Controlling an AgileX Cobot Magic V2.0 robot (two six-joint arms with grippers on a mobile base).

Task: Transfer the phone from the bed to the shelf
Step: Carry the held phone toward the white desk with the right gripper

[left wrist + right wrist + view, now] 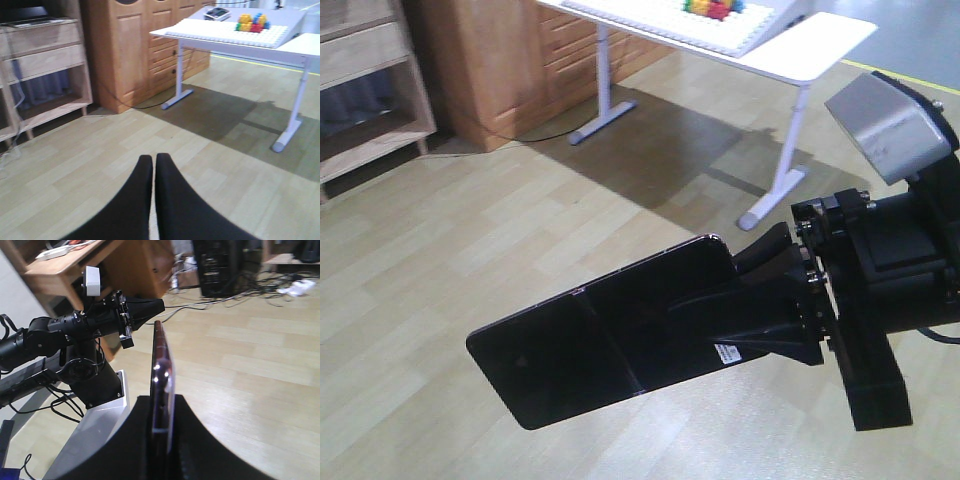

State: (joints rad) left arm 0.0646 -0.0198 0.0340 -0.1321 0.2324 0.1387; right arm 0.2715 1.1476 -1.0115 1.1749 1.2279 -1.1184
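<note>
The phone (pixel 590 340) is a glossy black slab with a crease across its middle, held upright on its long edge above the wood floor. My right gripper (pixel 705 320) is shut on its near end. The right wrist view shows the phone (pixel 161 375) edge-on, clamped between the two black fingers of the right gripper (pixel 162 402). My left gripper (pixel 153 159) is shut with nothing in it and hangs over bare floor; from the right wrist it (pixel 155 306) appears just beyond the phone's far end. The pale wooden shelf (pixel 360 60) (pixel 40 47) stands at the far left. The bed is out of view.
A brown wooden cabinet (pixel 490 60) stands beside the shelving unit. A white table (pixel 800 50) on white legs (pixel 780 180) carries a studded board with coloured bricks (pixel 252 22). Cables (pixel 240 295) trail over the floor behind, and the robot's base (pixel 95 425) is at the lower left.
</note>
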